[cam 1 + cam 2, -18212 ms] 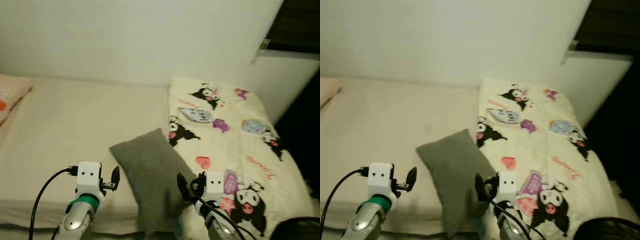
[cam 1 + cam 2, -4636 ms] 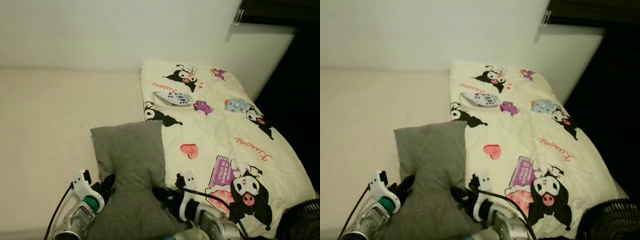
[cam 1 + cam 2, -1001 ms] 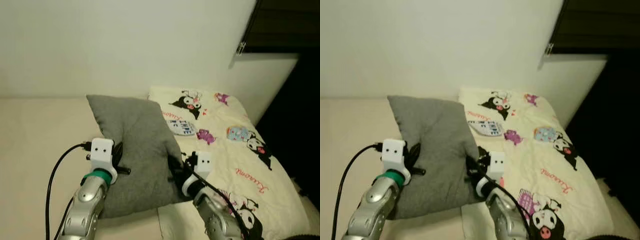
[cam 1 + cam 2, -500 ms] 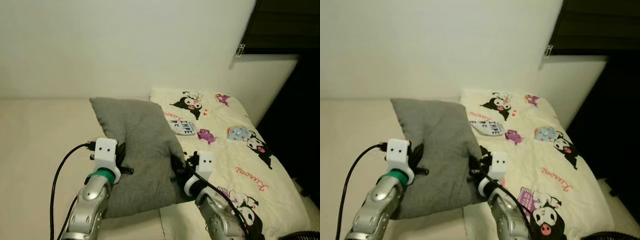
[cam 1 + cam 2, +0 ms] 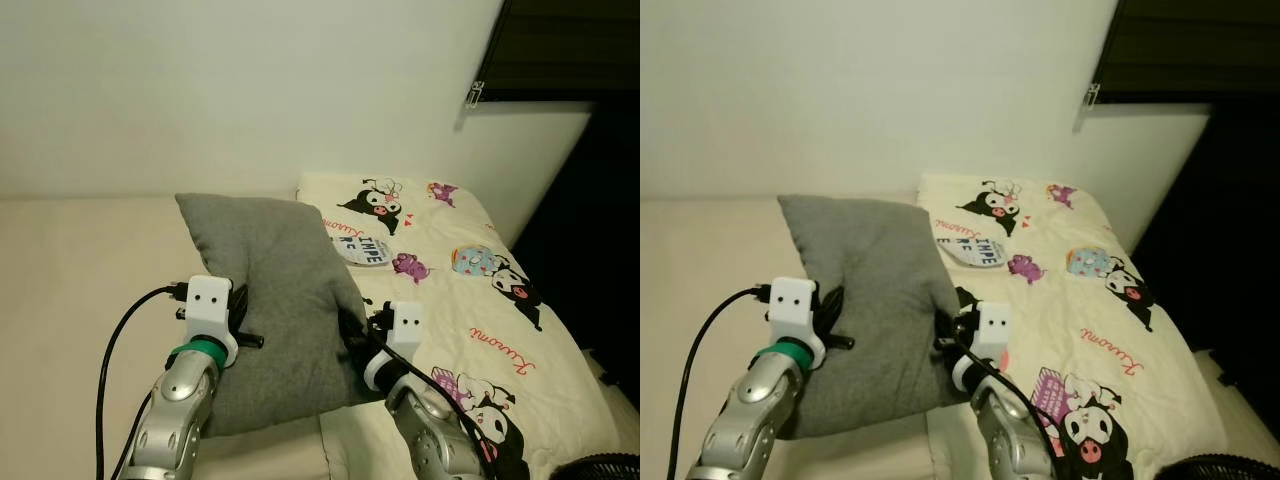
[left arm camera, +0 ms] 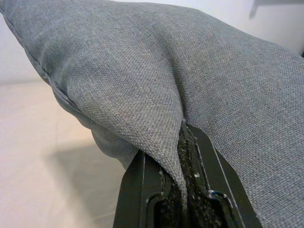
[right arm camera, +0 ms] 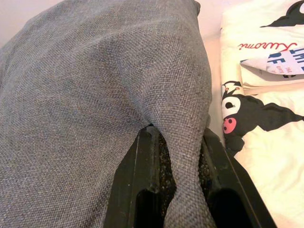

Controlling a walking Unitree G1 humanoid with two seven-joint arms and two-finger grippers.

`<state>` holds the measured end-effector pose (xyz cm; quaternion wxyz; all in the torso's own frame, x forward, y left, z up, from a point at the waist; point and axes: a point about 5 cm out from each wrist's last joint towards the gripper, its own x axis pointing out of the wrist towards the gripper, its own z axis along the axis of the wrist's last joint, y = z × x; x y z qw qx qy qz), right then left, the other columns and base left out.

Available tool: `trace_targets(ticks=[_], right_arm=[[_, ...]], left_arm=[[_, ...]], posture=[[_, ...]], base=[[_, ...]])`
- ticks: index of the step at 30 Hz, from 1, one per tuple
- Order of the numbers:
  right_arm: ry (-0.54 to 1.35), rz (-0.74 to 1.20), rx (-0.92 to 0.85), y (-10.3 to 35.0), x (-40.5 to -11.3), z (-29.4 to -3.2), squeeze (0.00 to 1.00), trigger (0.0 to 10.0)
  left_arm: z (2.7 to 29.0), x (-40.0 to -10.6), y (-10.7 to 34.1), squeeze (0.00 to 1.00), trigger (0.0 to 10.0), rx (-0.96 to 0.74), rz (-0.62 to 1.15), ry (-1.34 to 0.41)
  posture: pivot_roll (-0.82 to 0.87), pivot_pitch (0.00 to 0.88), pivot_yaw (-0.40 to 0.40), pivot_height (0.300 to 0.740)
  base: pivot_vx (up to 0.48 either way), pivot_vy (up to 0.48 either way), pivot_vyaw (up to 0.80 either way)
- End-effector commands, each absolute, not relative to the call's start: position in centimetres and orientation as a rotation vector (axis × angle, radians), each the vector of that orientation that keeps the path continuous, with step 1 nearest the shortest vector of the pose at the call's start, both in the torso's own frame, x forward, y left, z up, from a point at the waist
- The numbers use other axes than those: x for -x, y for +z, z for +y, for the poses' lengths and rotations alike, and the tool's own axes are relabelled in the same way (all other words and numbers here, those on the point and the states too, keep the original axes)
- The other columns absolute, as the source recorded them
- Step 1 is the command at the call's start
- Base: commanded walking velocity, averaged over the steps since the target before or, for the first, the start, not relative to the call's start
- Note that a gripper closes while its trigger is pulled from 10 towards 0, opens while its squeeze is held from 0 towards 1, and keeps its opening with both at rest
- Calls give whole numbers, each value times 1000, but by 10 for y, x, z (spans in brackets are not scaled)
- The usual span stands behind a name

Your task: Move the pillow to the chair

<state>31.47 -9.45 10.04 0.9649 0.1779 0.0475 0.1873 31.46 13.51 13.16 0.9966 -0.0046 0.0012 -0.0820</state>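
The grey woven-fabric pillow (image 5: 275,300) is held raised between the two grippers, above the cream mattress (image 5: 70,290). The left gripper (image 6: 183,199) is clamped on a pinched fold of the pillow's left edge. The right gripper (image 7: 178,156) is likewise clamped on a fold of its right edge. Just to the right of the right gripper lies the cream cartoon-printed blanket (image 5: 470,290). A white wall (image 5: 250,90) stands beyond the pillow.

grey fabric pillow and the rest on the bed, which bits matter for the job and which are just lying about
Part of the job:
grey fabric pillow
left end effector, shut on the pillow's edge
right end effector, shut on the opposite edge

Just lying about:
cream cartoon-print blanket
plain cream bed sheet
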Motion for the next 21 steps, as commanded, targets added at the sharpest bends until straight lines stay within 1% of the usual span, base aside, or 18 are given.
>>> trace_targets(ticks=[1,8,16,17,21], right_arm=[[378,63,-350,104,-315,-94,0,10000],[365,56,-356,105,-317,-96,0,10000],[360,55,-362,105,-315,-98,0,10000],[349,61,-366,103,-315,-100,0,10000],[377,51,-347,106,-315,-97,0,10000]], left_arm=[[132,-312,135,0,10000,-2,-21,-183],[130,-314,132,0,10000,-9,2,-204],[128,-314,135,0,10000,50,19,-166],[128,-314,136,0,10000,44,13,-154],[138,-315,147,0,10000,52,-51,-101]], posture=[[-25,4,25,740],[-19,0,23,740],[-12,17,11,740],[-9,18,-2,740],[-21,14,3,740]], base=[[0,0,-581],[0,0,-800],[0,0,-800],[0,0,-800],[0,0,-800]])
